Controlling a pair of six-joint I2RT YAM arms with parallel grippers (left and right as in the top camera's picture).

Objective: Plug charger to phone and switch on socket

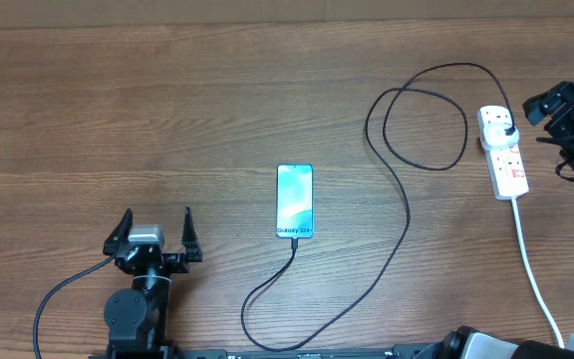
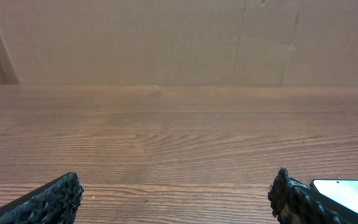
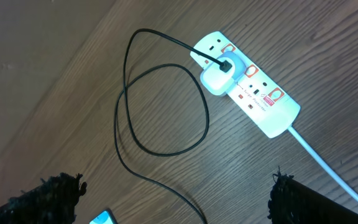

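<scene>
Jaws of the left gripper (image 1: 156, 215) stand spread wide and hold nothing; in the left wrist view its two dark fingers (image 2: 48, 200) frame bare wooden worktop (image 2: 179, 137); one finger partly covers a corner of the phone (image 1: 295, 201), which the frame edge cuts off there. Jaws of the right gripper (image 3: 176, 202) are likewise fully parted and empty, hovering above the worktop near the socket (image 3: 247, 84); only the finger ends show at the bottom of the right wrist view, and the overhead view crops that arm at its right edge. Lying flat near the middle of the worktop, the phone has its screen up and lit blue-teal; the charger (image 1: 407, 209), a thin black cable, meets the phone's near end, loops toward the robot, runs off to the right, curls in a ring and ends at a white adapter block (image 3: 218, 79) seated in the socket; whether the tip sits fully in the phone is too small to tell. At the right, well apart from the phone, the socket trails its white cord (image 1: 532, 271) toward the near edge; its red switch marks show, but on or off cannot be read.
</scene>
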